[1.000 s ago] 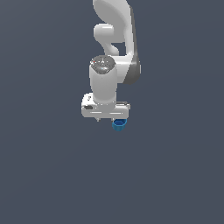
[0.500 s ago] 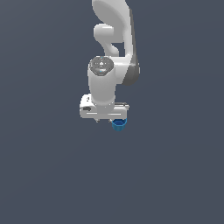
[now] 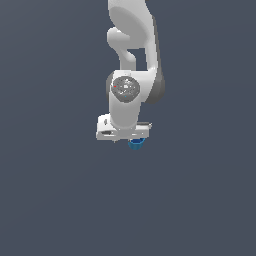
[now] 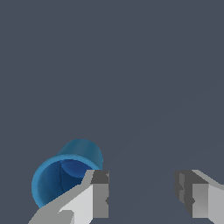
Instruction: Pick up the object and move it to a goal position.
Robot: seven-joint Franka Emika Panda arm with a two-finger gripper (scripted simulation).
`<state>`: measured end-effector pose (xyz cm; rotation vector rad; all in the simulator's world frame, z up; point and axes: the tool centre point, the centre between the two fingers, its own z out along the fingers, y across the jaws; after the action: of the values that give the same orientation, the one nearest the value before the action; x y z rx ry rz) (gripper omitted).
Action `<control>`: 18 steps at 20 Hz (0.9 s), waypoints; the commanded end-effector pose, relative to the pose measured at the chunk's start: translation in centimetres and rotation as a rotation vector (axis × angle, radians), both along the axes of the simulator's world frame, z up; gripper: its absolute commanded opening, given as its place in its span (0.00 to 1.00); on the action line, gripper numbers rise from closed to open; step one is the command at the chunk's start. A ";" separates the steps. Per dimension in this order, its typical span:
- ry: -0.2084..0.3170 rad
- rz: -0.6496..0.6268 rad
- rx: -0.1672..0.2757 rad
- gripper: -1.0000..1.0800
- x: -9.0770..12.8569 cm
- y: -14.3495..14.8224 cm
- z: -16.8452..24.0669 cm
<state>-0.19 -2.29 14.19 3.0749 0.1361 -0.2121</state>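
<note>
The blue cup is a small bright blue cylinder with a thicker rim, its open mouth facing the wrist camera. It sits just outside one finger, not between the two. My gripper is open and the gap between its fingers holds nothing. In the exterior view the white hand hangs straight down. The cup peeks out from under its edge on the exterior view's right. The fingertips are mostly hidden there.
A flat, dark grey-blue surface fills both views. The white arm rises above the hand to the top of the exterior view. No other objects show.
The wrist and hand have come down a little toward the cup and shifted slightly to the exterior view's right. The cup has stayed in place.
</note>
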 end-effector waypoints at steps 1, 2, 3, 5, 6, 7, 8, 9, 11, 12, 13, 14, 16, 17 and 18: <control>0.044 0.041 -0.011 0.62 0.0 0.5 -0.5; 0.063 0.059 -0.016 0.62 0.0 0.7 -0.8; 0.084 0.077 -0.021 0.62 -0.1 1.0 -1.0; 0.127 0.115 -0.033 0.62 -0.1 1.4 -1.5; 0.149 0.134 -0.039 0.62 -0.2 1.6 -1.7; 0.170 0.153 -0.045 0.62 -0.2 1.8 -1.9; 0.192 0.171 -0.051 0.62 -0.3 2.0 -2.1; 0.214 0.189 -0.057 0.62 -0.3 2.2 -2.3; 0.258 0.224 -0.069 0.62 -0.5 2.6 -2.7; 0.279 0.241 -0.075 0.62 -0.6 2.8 -2.9; 0.301 0.258 -0.081 0.62 -0.6 3.0 -3.1; 0.323 0.274 -0.088 0.62 -0.7 3.1 -3.2; 0.367 0.306 -0.101 0.62 -0.9 3.5 -3.5; 0.389 0.321 -0.107 0.62 -1.0 3.6 -3.7; 0.409 0.336 -0.113 0.62 -1.1 3.8 -3.8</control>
<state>-1.13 1.25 10.59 2.8232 0.5939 -0.7471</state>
